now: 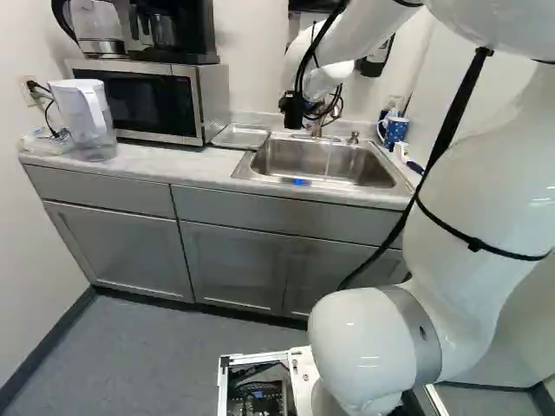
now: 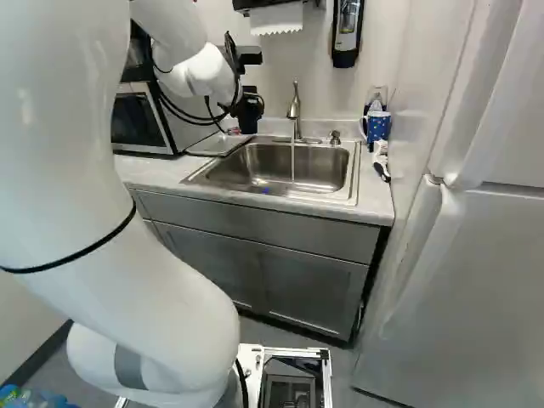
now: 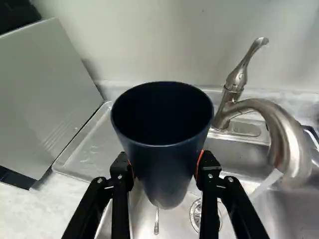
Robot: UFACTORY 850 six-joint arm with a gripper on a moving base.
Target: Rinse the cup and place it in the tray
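Sink [image 2: 331, 170]: silver-grey. Over it, cup [image 3: 167, 174] dk navy, plain; gripper [image 2: 249, 104] blk w/ orange pads [image 3: 200, 160]. L of sink: tray [image 3: 87, 149] silver-grey, microwave [image 1: 214, 104] silver w/ blk door. Behind sink: faucet [image 2: 295, 109] silver. R of sink: mug [image 2: 378, 126] blue w/ wht spots. Around sink: counter [image 1: 156, 166] off-wht, lt grey mottling. Under sink: cabinets [image 1: 230, 260] flat grey.

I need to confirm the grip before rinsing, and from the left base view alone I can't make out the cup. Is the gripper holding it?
Observer: Yes, it's shut on the dark cup, one finger on each side.
Operator: Is water going into it?
Observer: No, the stream from the faucet falls beside the cup.
Operator: Which way does its mouth face?
Observer: Up, open toward the wrist camera.
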